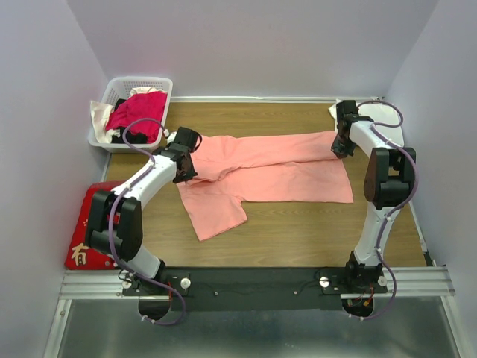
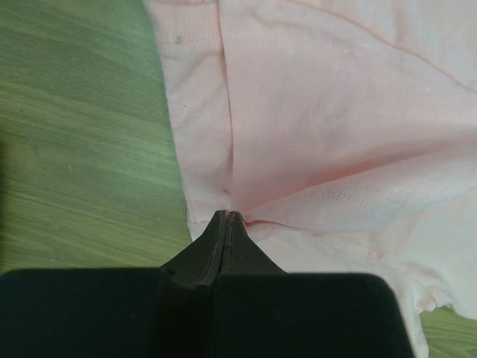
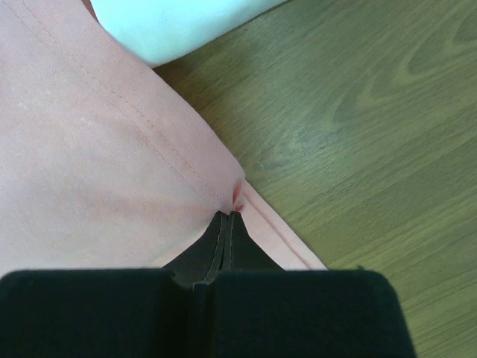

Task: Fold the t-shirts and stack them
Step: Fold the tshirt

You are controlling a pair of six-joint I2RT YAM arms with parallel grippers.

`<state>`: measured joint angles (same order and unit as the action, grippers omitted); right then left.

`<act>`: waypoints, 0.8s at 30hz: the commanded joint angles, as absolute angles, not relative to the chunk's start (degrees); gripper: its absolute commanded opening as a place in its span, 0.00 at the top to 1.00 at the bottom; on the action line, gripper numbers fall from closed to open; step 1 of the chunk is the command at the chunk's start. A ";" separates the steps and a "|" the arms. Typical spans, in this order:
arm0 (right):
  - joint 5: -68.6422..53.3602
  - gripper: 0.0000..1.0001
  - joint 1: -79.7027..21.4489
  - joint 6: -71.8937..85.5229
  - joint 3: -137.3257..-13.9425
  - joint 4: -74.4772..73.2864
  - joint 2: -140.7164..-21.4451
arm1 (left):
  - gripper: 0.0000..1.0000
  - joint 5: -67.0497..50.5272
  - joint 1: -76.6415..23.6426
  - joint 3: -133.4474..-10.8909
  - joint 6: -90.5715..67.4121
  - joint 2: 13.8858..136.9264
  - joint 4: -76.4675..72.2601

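A salmon-pink t-shirt (image 1: 283, 168) lies spread across the wooden table, its upper part folded over and one sleeve pointing toward the front left. My left gripper (image 1: 186, 173) is shut on the shirt's left end; in the left wrist view the closed tips (image 2: 226, 215) pinch a bunched fold of pink cloth (image 2: 335, 112). My right gripper (image 1: 340, 151) is shut on the shirt's back right corner; in the right wrist view the tips (image 3: 229, 215) pinch the hemmed edge (image 3: 89, 149). A white t-shirt (image 3: 171, 22) lies just beyond that corner, at the back right (image 1: 396, 133).
A white basket (image 1: 123, 86) at the back left holds a magenta cloth (image 1: 138, 112) and pale cloth. A flat red cloth with gold characters (image 1: 80, 239) lies at the front left beside the left arm. Walls close the table at back and sides.
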<state>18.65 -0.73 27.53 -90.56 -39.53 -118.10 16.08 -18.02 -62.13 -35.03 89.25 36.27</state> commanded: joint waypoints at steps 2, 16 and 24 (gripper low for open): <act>18.46 0.97 -0.26 28.13 -91.32 -39.81 -119.18 | 1.00 21.18 -18.19 -64.16 -36.30 89.12 37.79; 16.89 0.49 -1.93 29.18 -87.98 -39.73 -108.82 | 0.76 24.18 -18.46 -57.74 -39.02 84.11 42.10; 4.23 0.55 -11.41 29.00 -87.63 -34.73 -108.28 | 0.76 12.67 -18.72 -60.38 -34.46 82.96 34.11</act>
<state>13.61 -5.41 28.53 -87.88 -38.41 -108.31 20.49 -18.20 -57.87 -36.97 83.66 39.86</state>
